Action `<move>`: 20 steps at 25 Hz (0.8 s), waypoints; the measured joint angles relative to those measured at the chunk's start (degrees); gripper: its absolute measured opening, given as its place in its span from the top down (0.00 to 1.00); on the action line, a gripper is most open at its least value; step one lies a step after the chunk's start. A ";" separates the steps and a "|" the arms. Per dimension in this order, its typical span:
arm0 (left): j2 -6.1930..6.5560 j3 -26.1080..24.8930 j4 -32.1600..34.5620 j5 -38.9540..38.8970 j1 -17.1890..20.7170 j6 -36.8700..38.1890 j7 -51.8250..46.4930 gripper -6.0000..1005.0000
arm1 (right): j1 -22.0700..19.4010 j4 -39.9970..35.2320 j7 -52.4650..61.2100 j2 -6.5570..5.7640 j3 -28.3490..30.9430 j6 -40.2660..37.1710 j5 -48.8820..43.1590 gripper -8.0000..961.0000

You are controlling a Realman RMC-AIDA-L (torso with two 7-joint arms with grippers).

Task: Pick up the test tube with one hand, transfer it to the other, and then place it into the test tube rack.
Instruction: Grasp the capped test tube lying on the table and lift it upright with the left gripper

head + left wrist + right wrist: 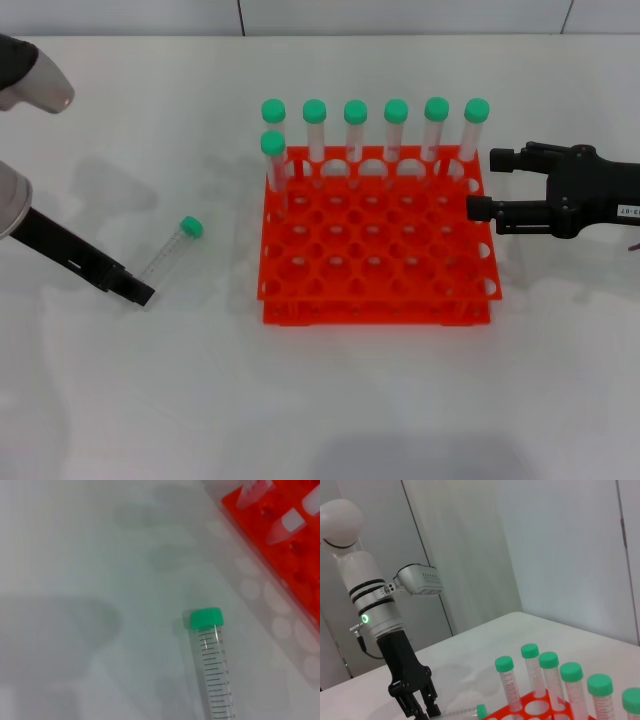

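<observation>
The test tube (170,258), clear with a green cap, lies on the white table left of the orange-red test tube rack (378,300). It also shows in the left wrist view (214,675) and in the right wrist view (465,712). My left gripper (140,292), on the wrist with the green light, is low over the table at the tube's bottom end. In the right wrist view the left gripper (420,710) has its fingers apart and holds nothing. My right gripper (483,184), with the white label, hovers open and empty at the rack's right side.
Several green-capped tubes (355,130) stand in the rack's back row, and one more (273,160) stands in the second row at the left. The other holes are empty. White table (320,400) lies in front of the rack.
</observation>
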 joint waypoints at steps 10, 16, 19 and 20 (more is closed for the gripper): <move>-0.05 0.36 -0.35 0.00 -0.16 -0.79 0.01 0.60 | 0.13 0.00 -0.01 0.00 0.00 0.10 0.00 0.11; -0.05 0.59 -0.80 -0.01 -0.18 -1.28 -0.03 0.66 | 0.17 0.00 -0.01 0.00 0.00 0.11 0.00 0.11; -0.05 0.62 -0.97 -0.02 -0.18 -1.41 -0.08 0.66 | 0.17 0.00 -0.01 0.00 0.00 0.11 0.00 0.11; -0.04 0.62 -1.00 -0.02 -0.18 -1.48 -0.14 0.66 | 0.17 0.00 -0.01 0.00 0.00 0.11 0.00 0.11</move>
